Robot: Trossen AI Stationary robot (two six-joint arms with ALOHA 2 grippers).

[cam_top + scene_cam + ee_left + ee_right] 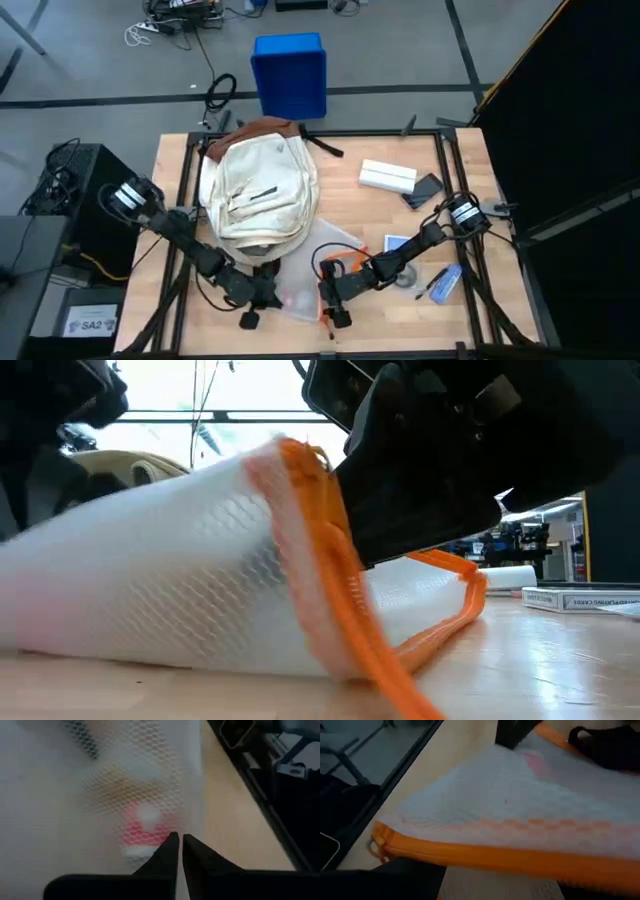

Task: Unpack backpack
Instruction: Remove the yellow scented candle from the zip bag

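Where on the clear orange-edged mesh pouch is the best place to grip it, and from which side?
Probably the orange zipper edge of the mesh pouch, approached from the right gripper's side: that stiff band stands raised off the table in the low view, while the mesh is slack.

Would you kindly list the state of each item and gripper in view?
backpack: lying flat on the table, front up
mesh pouch: out of the backpack, on the table
left gripper: shut, pinching the pouch
right gripper: at the pouch's orange edge
white box: on the table
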